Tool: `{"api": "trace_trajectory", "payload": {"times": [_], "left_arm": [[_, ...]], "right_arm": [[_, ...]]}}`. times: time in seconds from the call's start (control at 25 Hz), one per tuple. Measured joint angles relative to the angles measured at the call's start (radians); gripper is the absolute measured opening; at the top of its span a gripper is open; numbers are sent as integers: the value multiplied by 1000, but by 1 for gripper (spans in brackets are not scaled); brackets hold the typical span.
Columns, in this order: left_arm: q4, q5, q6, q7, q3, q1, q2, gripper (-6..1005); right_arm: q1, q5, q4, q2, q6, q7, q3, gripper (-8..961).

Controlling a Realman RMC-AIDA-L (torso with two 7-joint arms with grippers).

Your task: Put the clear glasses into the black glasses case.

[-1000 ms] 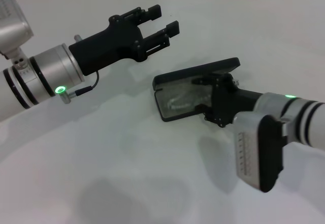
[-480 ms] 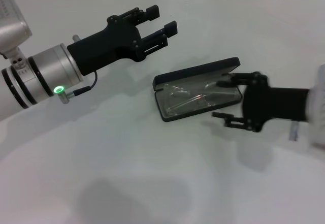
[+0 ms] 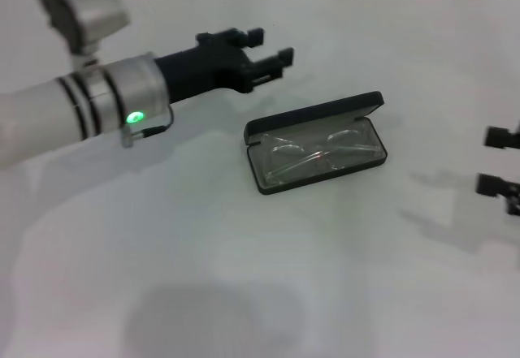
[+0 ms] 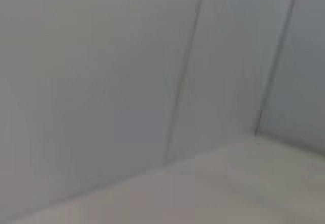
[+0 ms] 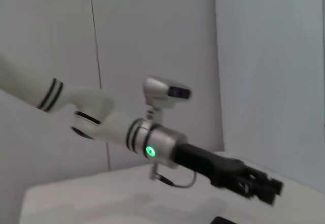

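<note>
Lying open on the white surface (image 3: 244,277), the black glasses case (image 3: 315,141) sits in the middle of the head view, its lid tipped up at the back. The clear glasses (image 3: 313,153) rest inside it on the grey lining; they are see-through and hard to make out, so only faint curved lines show. The left hand (image 3: 271,46) hangs above the surface, behind the case and to its left, apart from it, with its two fingers spread wide and nothing between them. The right hand (image 3: 497,160) is cut off at the right edge, well apart from the case; two black fingertips show with a wide gap and hold nothing. The left wrist view shows grey wall panels and the white surface below. The right wrist view shows the left arm (image 5: 117,127), with the case mostly out of sight
</note>
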Motion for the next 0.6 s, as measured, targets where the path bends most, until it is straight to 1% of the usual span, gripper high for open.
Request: {"api": "trace_trajectory", "payload": {"times": [0.08, 0.16, 0.36, 0.6], "left_arm": [[-1, 15, -73, -42, 101, -27, -1, 681], [0, 18, -106, -58, 176, -37, -1, 682], [10, 7, -93, -55, 294, -44, -3, 682], [10, 11, -85, -8, 383, -37, -9, 683]], "right_arm": [[11, -13, 46, -18, -27, 0, 24, 623], [12, -15, 65, -23, -29, -1, 29, 623], [-2, -27, 68, -17, -26, -9, 32, 622], [4, -49, 74, -14, -11, -10, 32, 625]]}}
